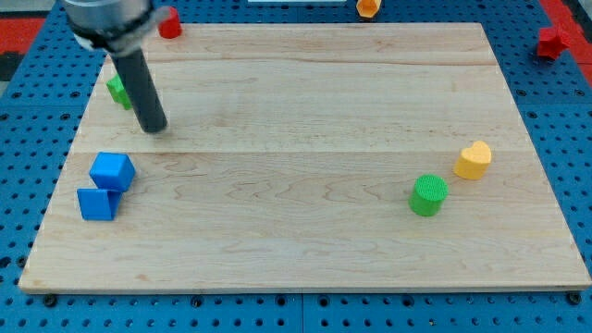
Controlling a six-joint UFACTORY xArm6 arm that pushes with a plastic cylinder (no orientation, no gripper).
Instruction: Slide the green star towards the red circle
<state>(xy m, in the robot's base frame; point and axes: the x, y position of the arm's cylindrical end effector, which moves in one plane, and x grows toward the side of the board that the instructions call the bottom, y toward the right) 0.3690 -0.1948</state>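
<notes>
The green star point(117, 91) lies near the board's left edge at the upper left, partly hidden behind my rod. The red circle point(168, 22) sits at the board's top edge, up and to the right of the star. My tip point(154, 129) rests on the board just below and to the right of the green star, close to it; whether it touches is hidden.
Two blue blocks point(112, 171) point(96, 203) sit touching at the left. A green cylinder point(428, 195) and a yellow heart point(473, 160) lie at the right. Off the board are an orange block point(369, 7) and a red block point(553, 42).
</notes>
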